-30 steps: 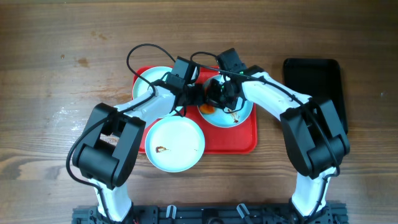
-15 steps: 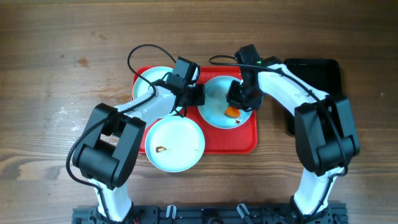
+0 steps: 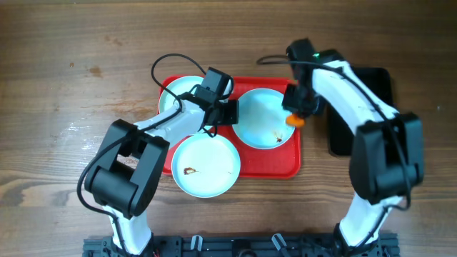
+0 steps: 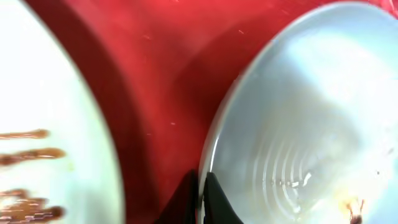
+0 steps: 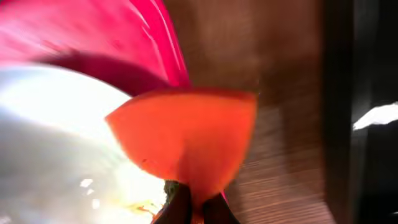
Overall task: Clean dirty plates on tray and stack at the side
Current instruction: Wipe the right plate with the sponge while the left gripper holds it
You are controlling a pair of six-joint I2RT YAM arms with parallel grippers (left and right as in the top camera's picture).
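Observation:
The red tray [image 3: 285, 160] holds three pale plates. The back left plate [image 3: 177, 94] is partly hidden by my left arm. The front plate [image 3: 207, 164] has a brown smear and hangs over the tray's front edge. My left gripper [image 3: 228, 113] is shut on the left rim of the right plate [image 3: 263, 118], as the left wrist view shows [image 4: 202, 199]. That plate [image 4: 311, 124] has a small smear near its front right. My right gripper [image 3: 295, 114] is shut on an orange wedge-shaped piece [image 5: 193, 134] over the plate's right rim [image 5: 56, 137] and the tray's right edge.
A narrow black tray [image 3: 360, 100] lies on the wooden table just right of the red tray, close to my right arm; it also shows in the right wrist view [image 5: 364, 93]. A smeared plate [image 4: 37, 155] lies left of my left gripper. Cables loop above the tray's back edge.
My right gripper has moved right with the orange piece, from the middle of the right plate to its right rim. My left gripper still grips the plate's rim.

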